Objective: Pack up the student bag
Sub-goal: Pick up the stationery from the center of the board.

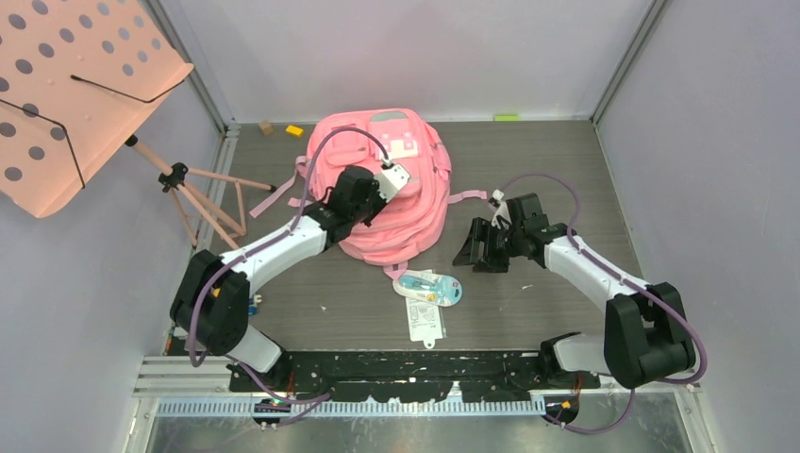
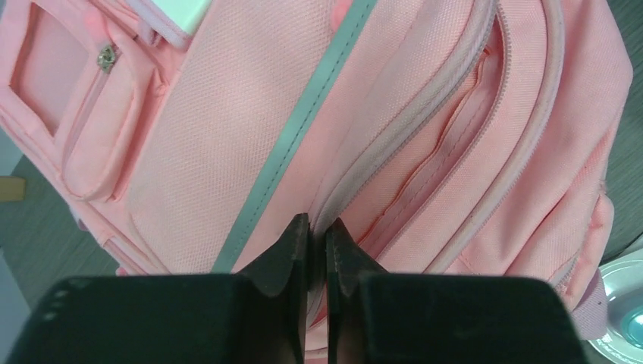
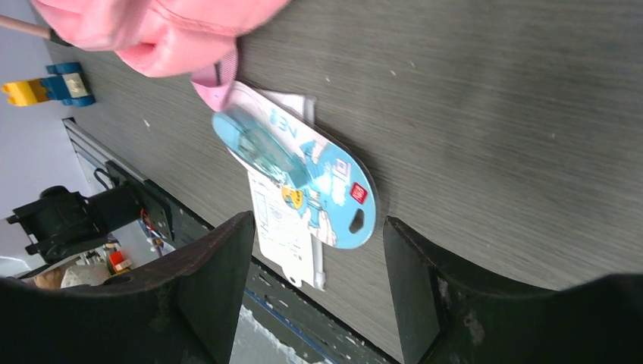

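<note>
Packets are lying nearest the arm bases: a blue blister pack [image 1: 432, 287] is resting partly on a white card [image 1: 425, 318], both on the grey table [image 1: 566, 170]. Just beyond, to the right, the right gripper [image 1: 481, 253] is hovering with its jaws standing wide, holding nothing. The student bag [image 1: 420, 198] is lying flat in the middle of the table. The left gripper [image 2: 318, 224] is pressing on its front beside a zipper [image 2: 409, 121], jaws drawn almost together – whether fabric is pinched, I cannot tell. At the far edge 1 yellow block [image 1: 295, 131] is sitting, and a music stand [image 1: 75, 85] is standing at the far left.
</note>
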`<state>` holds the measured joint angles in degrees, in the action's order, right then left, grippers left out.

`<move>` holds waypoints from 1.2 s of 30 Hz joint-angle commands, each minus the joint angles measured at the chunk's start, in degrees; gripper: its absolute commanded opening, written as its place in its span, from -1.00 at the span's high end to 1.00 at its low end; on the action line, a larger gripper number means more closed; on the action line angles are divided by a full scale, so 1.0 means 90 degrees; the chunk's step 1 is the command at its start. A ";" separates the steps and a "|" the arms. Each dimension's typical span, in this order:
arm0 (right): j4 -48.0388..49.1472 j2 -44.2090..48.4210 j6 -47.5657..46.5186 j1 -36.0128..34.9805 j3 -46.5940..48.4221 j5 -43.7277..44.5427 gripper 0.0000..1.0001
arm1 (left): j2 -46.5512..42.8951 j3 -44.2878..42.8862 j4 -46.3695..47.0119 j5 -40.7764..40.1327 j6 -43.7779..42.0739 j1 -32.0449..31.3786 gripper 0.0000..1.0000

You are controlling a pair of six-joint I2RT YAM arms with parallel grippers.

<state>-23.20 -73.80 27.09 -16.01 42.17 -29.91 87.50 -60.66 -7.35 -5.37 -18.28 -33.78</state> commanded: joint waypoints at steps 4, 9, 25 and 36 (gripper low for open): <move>0.0248 -0.0247 0.0262 0.0002 -0.0512 -0.0261 -0.35 | -0.1134 0.0503 0.1470 -0.1375 -0.0330 -0.0540 1.00; 0.0542 -0.0467 0.0557 -0.0006 -0.0768 -0.0356 -0.33 | -0.1591 0.0486 0.1378 -0.1870 0.0273 -0.0627 1.00; 0.2803 -0.1307 0.1736 -0.0078 -0.1705 -0.0417 -0.23 | -0.1739 0.0143 0.0589 -0.1788 0.0906 -0.0617 1.00; 0.4518 -0.1835 0.2410 -0.0094 -0.2097 -0.0579 0.36 | -0.1665 0.0015 0.0401 -0.1776 0.0957 -0.0615 1.00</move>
<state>11.88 -88.36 47.31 -16.45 25.30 -40.27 75.07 -56.40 -6.07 -19.51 -11.88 -39.16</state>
